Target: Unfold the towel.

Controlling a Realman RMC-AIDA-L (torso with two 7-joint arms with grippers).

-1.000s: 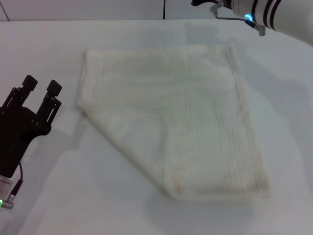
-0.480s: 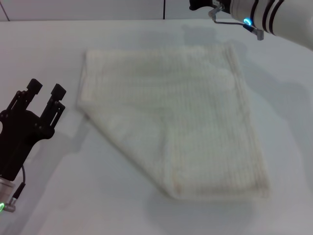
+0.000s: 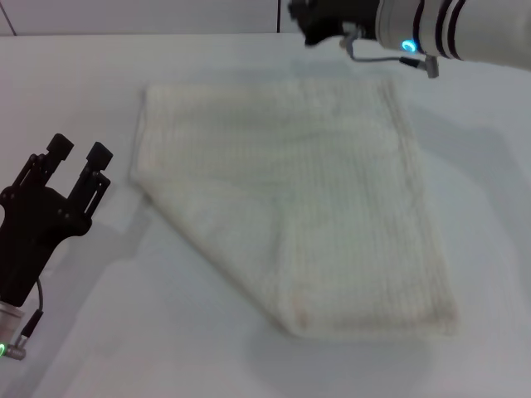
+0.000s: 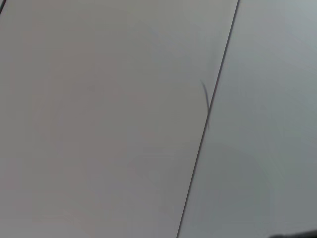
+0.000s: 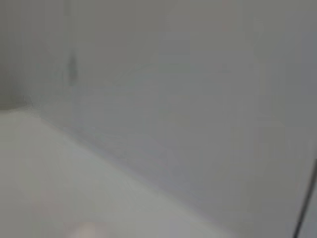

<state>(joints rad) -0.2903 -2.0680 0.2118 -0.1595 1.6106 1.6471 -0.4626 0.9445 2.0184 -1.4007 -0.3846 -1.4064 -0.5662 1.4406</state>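
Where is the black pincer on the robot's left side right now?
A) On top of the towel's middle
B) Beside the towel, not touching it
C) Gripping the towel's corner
B: the left pincer stands off the towel, with bare table between them.

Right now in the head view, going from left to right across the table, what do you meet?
Left gripper, open and apart from the cloth, held up beside it → the towel, lying flat and still partly folded → the right gripper, above the towel's far edge, overlaps it in this order, so its place is unclear.
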